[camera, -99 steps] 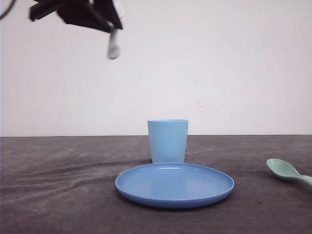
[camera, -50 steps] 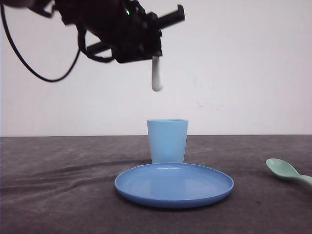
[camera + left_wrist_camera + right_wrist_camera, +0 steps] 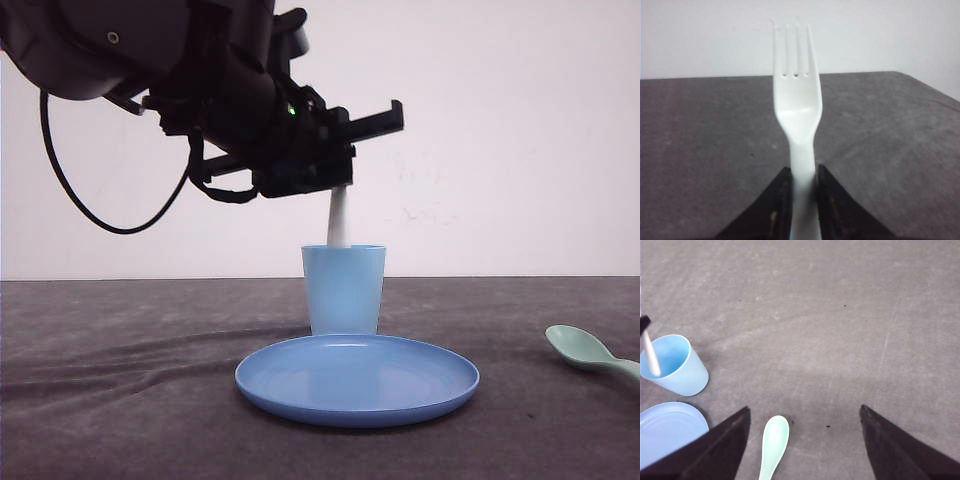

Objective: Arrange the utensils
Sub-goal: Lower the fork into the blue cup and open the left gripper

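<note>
- A staged robot test bench in a lab is indicated, not a home kitchen.
- The tabletop (image 3: 120, 400) is covered with a wrinkled dark grey cloth; a bare white wall (image 3: 520, 130) is seen behind it.
- Black arm housing with a loose cable (image 3: 75, 200) is seen above a sparse set of plastic tableware.

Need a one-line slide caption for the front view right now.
Left gripper lowers the white fork handle-first into the light blue cup.
</note>
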`<move>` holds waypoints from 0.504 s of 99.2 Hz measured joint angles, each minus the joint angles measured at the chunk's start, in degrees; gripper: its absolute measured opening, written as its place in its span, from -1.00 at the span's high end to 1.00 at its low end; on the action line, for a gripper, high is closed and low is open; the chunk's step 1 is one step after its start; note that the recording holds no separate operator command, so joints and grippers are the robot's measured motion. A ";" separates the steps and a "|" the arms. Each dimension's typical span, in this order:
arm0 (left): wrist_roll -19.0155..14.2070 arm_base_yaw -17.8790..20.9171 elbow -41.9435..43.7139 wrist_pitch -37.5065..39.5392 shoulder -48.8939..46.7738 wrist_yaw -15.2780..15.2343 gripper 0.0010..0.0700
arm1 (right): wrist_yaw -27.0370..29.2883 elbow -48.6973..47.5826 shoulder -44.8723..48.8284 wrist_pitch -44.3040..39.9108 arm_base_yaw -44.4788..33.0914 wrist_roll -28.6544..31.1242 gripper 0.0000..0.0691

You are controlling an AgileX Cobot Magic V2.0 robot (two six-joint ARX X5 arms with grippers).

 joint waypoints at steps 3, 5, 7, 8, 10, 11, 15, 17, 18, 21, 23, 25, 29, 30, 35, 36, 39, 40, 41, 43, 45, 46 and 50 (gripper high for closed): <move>0.00 -0.11 0.00 -0.42 0.24 0.02 0.89 | 0.00 -0.02 0.00 0.00 0.00 0.00 -0.25; 0.00 -0.20 0.00 -0.57 0.46 0.00 0.89 | 0.00 0.00 0.00 0.00 0.00 -0.02 -0.25; 0.00 -0.24 0.00 -0.74 0.74 0.00 0.89 | -0.02 -0.02 0.00 0.00 0.00 -0.02 -0.25; 0.00 -0.26 0.00 -0.90 0.85 0.00 0.89 | 0.00 -0.02 0.00 -0.02 0.00 -0.02 -0.25; 0.00 -0.26 0.00 -1.33 1.20 0.02 0.89 | -0.02 0.00 0.00 0.00 0.00 -0.02 -0.25; -0.02 -0.26 0.00 -1.53 1.38 0.00 0.89 | 0.00 0.00 0.00 -0.02 0.00 -0.04 -0.25; -0.02 -0.26 0.00 -2.54 2.03 0.00 0.89 | -0.02 0.00 0.00 -0.02 0.00 -0.11 -0.25; -0.02 -0.26 0.00 -3.02 2.32 0.02 0.89 | -0.02 0.00 0.00 -0.02 0.00 -0.15 -0.25; -0.02 -0.26 0.00 -3.19 2.45 0.00 0.89 | -0.02 0.00 0.00 -0.02 0.00 -0.17 -0.25; -0.02 -0.26 0.00 -3.69 2.73 0.00 0.89 | 0.00 0.00 0.00 -0.02 0.00 -0.20 -0.25; -0.02 -0.26 0.00 -3.82 2.86 0.00 0.89 | -0.02 -0.02 0.00 -0.04 0.00 -0.22 -0.25; -0.02 -0.26 0.00 -3.80 2.95 0.00 0.89 | 0.00 0.00 0.00 -0.04 0.00 -0.24 -0.25; -0.02 -0.26 0.00 -3.72 2.95 0.00 0.89 | 0.00 0.00 0.00 -0.02 0.00 -0.26 -0.25; -0.02 -0.26 0.00 -3.67 2.95 0.00 0.89 | -0.02 0.00 0.00 -0.04 0.00 -0.26 -0.25; -0.02 -0.26 0.00 -3.63 2.95 0.00 0.89 | 0.00 0.00 0.00 -0.02 0.00 -0.26 -0.25; -0.02 -0.26 0.00 -3.67 2.95 0.00 0.89 | -0.02 0.00 0.00 -0.02 0.00 -0.28 -0.25; -0.02 -0.26 0.00 -3.76 2.95 0.00 0.89 | -0.02 0.00 0.00 -0.04 0.00 -0.28 -0.25; -0.02 -0.26 0.00 -3.76 2.95 0.00 0.89 | 0.00 0.00 0.00 -0.04 0.00 -0.31 -0.25; -0.02 -0.26 0.00 -3.78 2.95 0.00 0.89 | 0.00 0.00 0.00 -0.04 0.00 -0.33 -0.25; -0.02 -0.26 0.00 -3.76 2.95 0.00 0.89 | -0.02 0.00 0.00 -0.04 0.00 -0.35 -0.25; -0.02 -0.26 0.00 -3.74 2.95 0.00 0.89 | 0.00 0.00 0.00 -0.04 0.00 -0.37 -0.25; -0.02 -0.26 0.00 -3.74 2.95 0.00 0.89 | -0.02 0.00 0.00 -0.04 0.00 -0.37 -0.25; -0.02 -0.26 0.00 -3.74 2.95 0.00 0.89 | 0.00 0.00 0.00 -0.02 0.00 -0.39 -0.25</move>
